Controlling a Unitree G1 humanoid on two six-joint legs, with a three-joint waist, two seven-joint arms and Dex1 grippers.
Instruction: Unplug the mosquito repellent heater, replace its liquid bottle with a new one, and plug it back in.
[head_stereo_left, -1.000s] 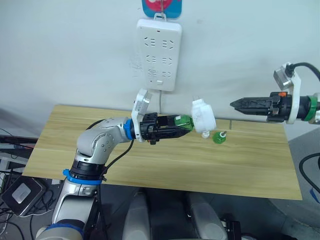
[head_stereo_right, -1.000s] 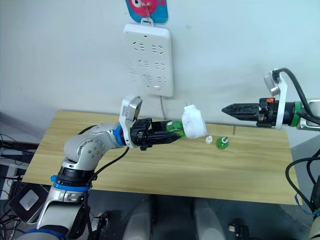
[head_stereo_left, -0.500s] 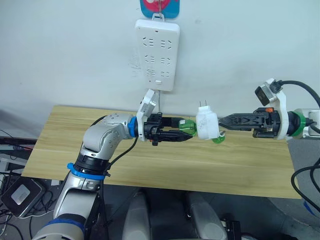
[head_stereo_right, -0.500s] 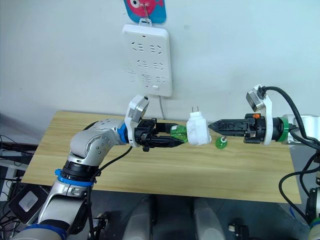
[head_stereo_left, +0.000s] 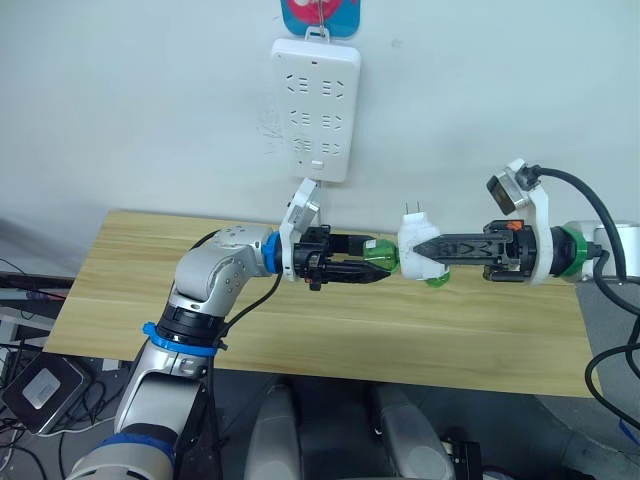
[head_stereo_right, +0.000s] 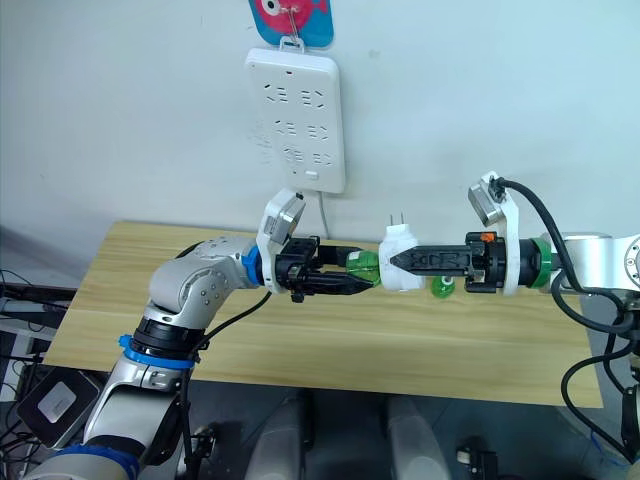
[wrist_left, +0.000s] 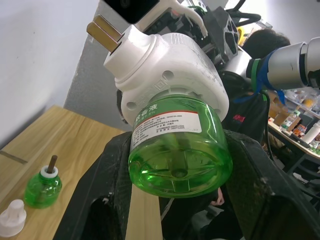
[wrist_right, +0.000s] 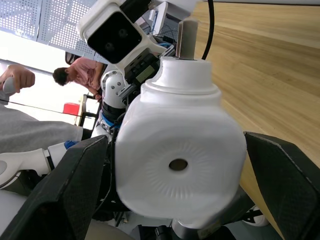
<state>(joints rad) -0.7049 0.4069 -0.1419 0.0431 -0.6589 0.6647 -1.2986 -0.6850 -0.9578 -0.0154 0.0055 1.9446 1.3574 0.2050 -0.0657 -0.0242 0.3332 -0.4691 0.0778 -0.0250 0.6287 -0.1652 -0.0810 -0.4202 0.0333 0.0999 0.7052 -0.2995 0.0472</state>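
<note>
Mid-air handover above the tabletop (head_stereo_left: 300, 330)

Left gripper (head_stereo_left: 375, 264) clamped on green liquid bottle (wrist_left: 177, 150); right gripper (head_stereo_left: 425, 250) closing around mosquito repellent heater (head_stereo_left: 415, 252) between both. Risk: cross-threading or dropping under uneven twist.

- We see the heater (head_stereo_left: 420, 250) held above the wooden table (head_stereo_left: 300, 330) between the left gripper (head_stereo_left: 372, 262) and right gripper (head_stereo_left: 412, 248), open air below it.
- A loose green bottle (wrist_left: 43, 184) and white cap (wrist_left: 11, 218) stand on the table, probably just beneath.
- The power strip (head_stereo_left: 315, 95) hangs on the wall above, well clear.
</note>
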